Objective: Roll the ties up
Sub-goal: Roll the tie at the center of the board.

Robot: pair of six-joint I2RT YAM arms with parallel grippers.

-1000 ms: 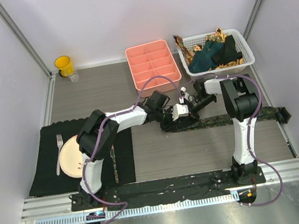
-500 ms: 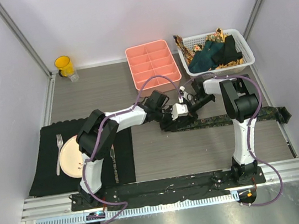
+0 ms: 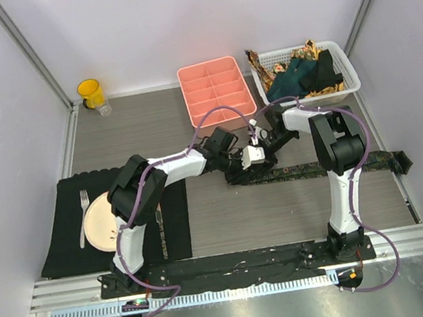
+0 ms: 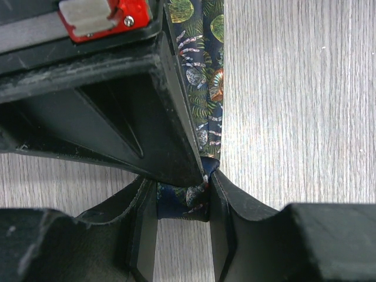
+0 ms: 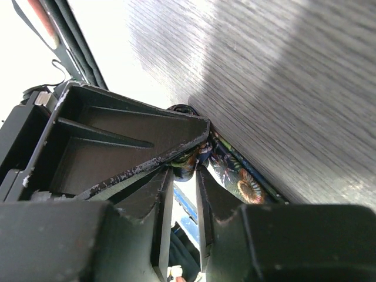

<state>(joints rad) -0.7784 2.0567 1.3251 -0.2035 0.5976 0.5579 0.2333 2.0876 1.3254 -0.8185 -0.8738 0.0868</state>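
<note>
Left gripper [image 4: 182,197] — jaws pinched on the bunched left end of the dark patterned tie [image 3: 319,167], which lies flat across the table [image 3: 152,127] toward its right edge. Right gripper [image 5: 183,170] meets that same end from the opposite side, jaws narrow — whether they clamp the fabric cannot be told. Other ties [image 3: 298,75] sit heaped in the white basket [image 3: 349,68].

Count: one dark patterned tie [image 3: 296,170] on the table [image 3: 136,129]. At least three more ties [image 3: 294,76] in one white basket [image 3: 329,95], far right corner. One pink compartment tray [image 3: 216,91], one yellow cup [image 3: 90,90], one black placemat [image 3: 63,254], one plate [image 3: 98,222], one fork [image 3: 83,216].
</note>
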